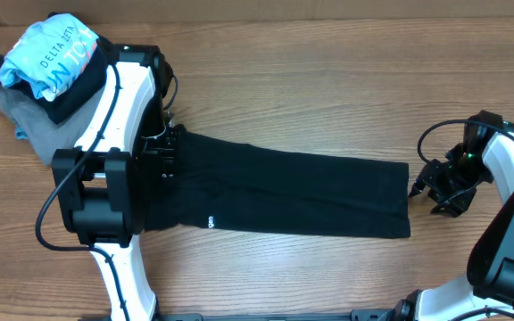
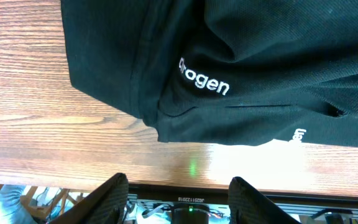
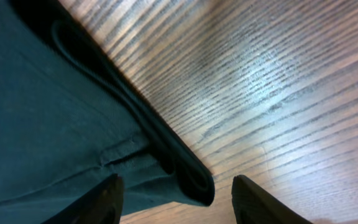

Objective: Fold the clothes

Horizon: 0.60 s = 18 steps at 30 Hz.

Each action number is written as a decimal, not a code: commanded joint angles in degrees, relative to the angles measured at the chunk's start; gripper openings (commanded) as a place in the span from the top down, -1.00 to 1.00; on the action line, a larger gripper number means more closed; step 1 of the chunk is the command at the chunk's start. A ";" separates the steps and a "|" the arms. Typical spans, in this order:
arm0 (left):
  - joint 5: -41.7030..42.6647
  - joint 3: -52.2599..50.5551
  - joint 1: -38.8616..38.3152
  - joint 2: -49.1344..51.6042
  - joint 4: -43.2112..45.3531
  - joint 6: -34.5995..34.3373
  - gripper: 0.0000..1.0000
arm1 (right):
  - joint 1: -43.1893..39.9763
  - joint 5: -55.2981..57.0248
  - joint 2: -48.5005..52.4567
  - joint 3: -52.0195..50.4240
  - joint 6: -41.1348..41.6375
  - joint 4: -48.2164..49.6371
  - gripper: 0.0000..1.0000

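Risks first. The black garment (image 1: 293,192) lies flat on the table (image 1: 328,71) as one long strip, its left end under the left arm and its right end just short of the right arm. My read: the next fold needs both ends picked up cleanly.

- The cloth is doubled, so a shallow pinch may take only the top layer. The strip would then peel open instead of folding.
- At the right end, the hem corner (image 3: 191,180) is rolled and thick. Fingers coming down off-centre could push it along the table and bunch it.
- If one arm lifts ahead of the other, the strip skews and the edges stop lining up.
- The left end is near the pile with the light-blue printed shirt (image 1: 47,53) and grey garment (image 1: 20,111). A wide swing by the left arm could knock the pile or drag it in.

Pincers.

- The left pincer (image 2: 178,190) is spread about halfway with nothing between the fingers. It hovers over the folded end with the white logo text (image 2: 204,78), and I see no contact with the cloth.
- The right pincer (image 3: 176,186) is also spread about halfway and pinches nothing. The rolled corner sits in line with the gap, but I can't tell whether a finger brushes it.
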 commanded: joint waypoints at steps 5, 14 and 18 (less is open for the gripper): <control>3.74 0.26 -0.15 -1.92 1.46 0.04 -0.18 | -0.15 -4.52 -1.11 1.01 -0.28 1.92 -0.21; 11.67 -2.29 -5.33 -1.92 6.78 6.80 -0.12 | -0.15 -5.46 -1.11 1.01 -0.28 2.93 -0.24; 10.51 -6.88 -9.79 -1.92 10.80 9.07 0.17 | -0.15 -5.46 -1.11 1.01 -0.26 3.41 -0.25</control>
